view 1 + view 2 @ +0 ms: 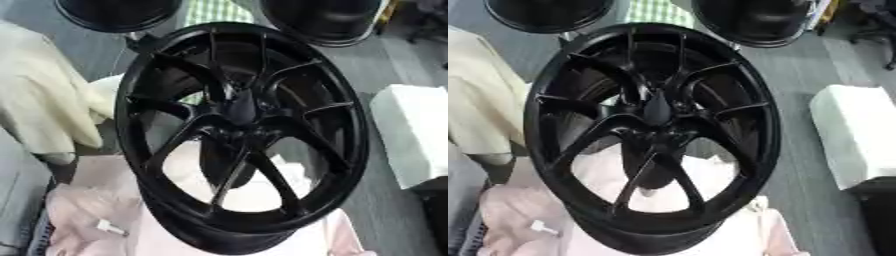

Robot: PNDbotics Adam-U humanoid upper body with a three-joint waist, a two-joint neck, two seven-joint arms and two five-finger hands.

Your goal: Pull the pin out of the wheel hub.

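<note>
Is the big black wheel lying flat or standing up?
Standing up, tilted: the wheel faces the camera, its lower rim on pink cloth.

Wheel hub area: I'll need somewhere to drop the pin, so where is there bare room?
Grey floor between the black spoked wheel hub and the white block is bare. Pink cloth at lower left has room beside a small white piece. Up top, two black round objects crowd in.

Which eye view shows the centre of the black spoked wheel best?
Both about equally: in the left eye view the black spoked wheel's centre shows a small pale glint beside it. In the right eye view the centre shows a small pale glint too.
</note>
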